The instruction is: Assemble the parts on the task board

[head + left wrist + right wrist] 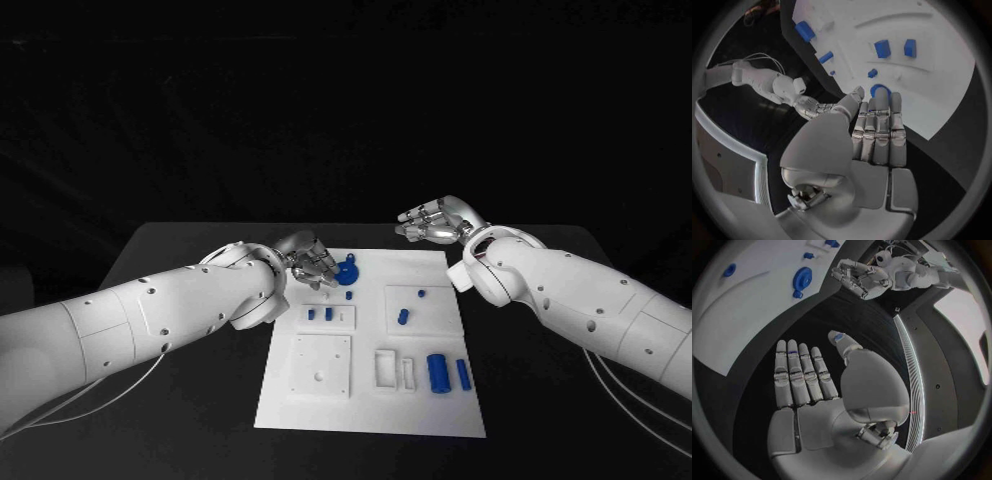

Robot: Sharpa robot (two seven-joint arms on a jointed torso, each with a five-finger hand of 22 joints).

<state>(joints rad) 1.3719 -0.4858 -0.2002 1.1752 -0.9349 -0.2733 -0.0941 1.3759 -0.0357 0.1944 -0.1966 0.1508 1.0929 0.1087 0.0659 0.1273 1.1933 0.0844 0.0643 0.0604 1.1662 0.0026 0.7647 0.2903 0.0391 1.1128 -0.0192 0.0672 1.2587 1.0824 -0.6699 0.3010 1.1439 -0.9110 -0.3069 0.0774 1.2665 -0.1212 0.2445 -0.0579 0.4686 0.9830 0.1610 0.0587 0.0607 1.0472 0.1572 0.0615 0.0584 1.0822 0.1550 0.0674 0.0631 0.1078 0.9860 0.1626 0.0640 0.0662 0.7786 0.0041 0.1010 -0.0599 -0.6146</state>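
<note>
Over the far left corner of the white board (433,400), the left hand (307,262) hovers empty, fingers straight and side by side; the round blue part (346,273) lies just beyond its fingertips (879,100); the right hand (440,220) waits farther off, flat and empty, past the board's far edge.

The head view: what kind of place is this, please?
Probably a robot test bench or lab: a black table in a dark room, a white task board with small blue parts, and two robot hands above it.
</note>
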